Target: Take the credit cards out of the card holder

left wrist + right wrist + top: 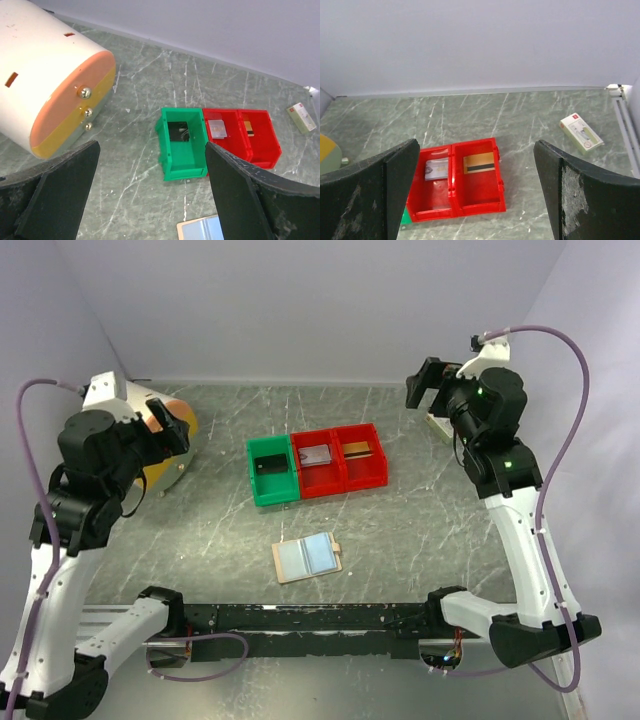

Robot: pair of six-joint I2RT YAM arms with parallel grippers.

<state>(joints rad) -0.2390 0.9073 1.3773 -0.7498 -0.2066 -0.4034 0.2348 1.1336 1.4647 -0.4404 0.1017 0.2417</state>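
Left hand point(168, 423) hangs released, fingers spread wide, above the far left corner of the worktop point(420, 530). Right hand point(425, 386) is likewise spread and empty over the far right corner. Mid-worktop, a dark card point(270, 464) lies in the green bin point(278, 498), a silver-grey card point(316, 455) in the red bin point(318, 489) touching it, and a gold card point(360, 449) in the next red bin point(368, 480). Nearer the middle of the near edge, the card holder point(308, 557) lies open and flat.

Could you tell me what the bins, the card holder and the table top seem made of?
Green bin and red bins: likely moulded plastic, uniform colour, slight gloss. Card holder: perhaps leather or imitation, matte tan edge. Table top: veined green-grey stone look, possibly printed laminate.
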